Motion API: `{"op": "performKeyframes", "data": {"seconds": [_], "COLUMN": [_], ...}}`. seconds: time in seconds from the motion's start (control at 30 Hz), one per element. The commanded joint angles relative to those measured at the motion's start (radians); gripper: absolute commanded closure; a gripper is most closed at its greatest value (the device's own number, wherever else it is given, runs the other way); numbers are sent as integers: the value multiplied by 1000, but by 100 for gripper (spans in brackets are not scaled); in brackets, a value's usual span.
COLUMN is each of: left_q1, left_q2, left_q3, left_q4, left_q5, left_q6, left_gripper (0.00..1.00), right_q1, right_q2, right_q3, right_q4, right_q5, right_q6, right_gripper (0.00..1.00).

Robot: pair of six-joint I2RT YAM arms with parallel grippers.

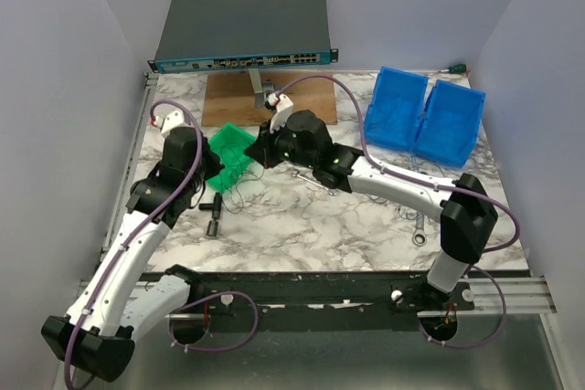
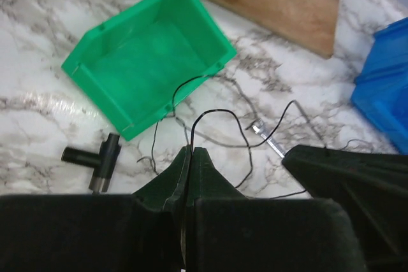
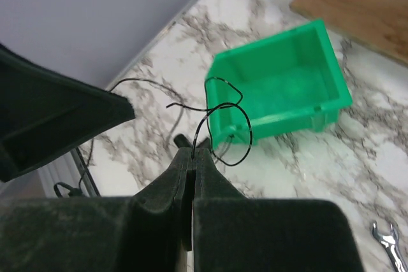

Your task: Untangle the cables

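Left gripper (image 2: pixel 191 153) is clamping shut on a dark strand of the cables (image 2: pixel 192 132), trailing at five o'clock of the green bin (image 2: pixel 146 62) — right gripper (image 3: pixel 193 152) is pinching a loop, only its own wrist view showing that.

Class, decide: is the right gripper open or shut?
Shut: the right gripper shows no gap between its fingertips, and a dark cable loops out from them.

1. I'm seeing the counter (image 1: pixel 302 226) showing a glossy marbled finish.
2. The green bin (image 2: pixel 146 62) is looking like smooth plastic.
3. The board (image 1: pixel 228 98) is reading as matt wood.
4. The cables (image 2: pixel 215 112) are showing a dark, matt coating.
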State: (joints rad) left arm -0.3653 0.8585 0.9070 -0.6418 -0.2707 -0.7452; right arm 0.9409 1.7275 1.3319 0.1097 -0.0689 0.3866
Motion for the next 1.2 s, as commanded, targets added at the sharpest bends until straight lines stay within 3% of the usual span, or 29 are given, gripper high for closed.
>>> {"op": "performKeyframes", "data": {"seconds": [0.0, 0.23, 0.6, 0.83, 1.17], "left_q1": [20, 86, 153, 233, 304], "left_q2": [63, 156, 260, 431, 681], "left_q3": [181, 291, 201, 174, 264], "left_q4": [-29, -2, 135, 209, 291], "left_q5": [-38, 0, 44, 102, 165], "left_q6": [79, 94, 92, 108, 137], "left_gripper": [100, 100, 100, 100, 100], "right_q1": [19, 18, 18, 18, 17], "right_q2": [6, 79, 207, 339, 568], "right_q3": [141, 260, 310, 367, 542], "right_q4": [-76, -87, -53, -20, 38], "right_q5": [-17, 65, 124, 116, 134], "right_q6": [-67, -76, -31, 26, 42], "right_gripper": [99, 99, 99, 99, 99]}}
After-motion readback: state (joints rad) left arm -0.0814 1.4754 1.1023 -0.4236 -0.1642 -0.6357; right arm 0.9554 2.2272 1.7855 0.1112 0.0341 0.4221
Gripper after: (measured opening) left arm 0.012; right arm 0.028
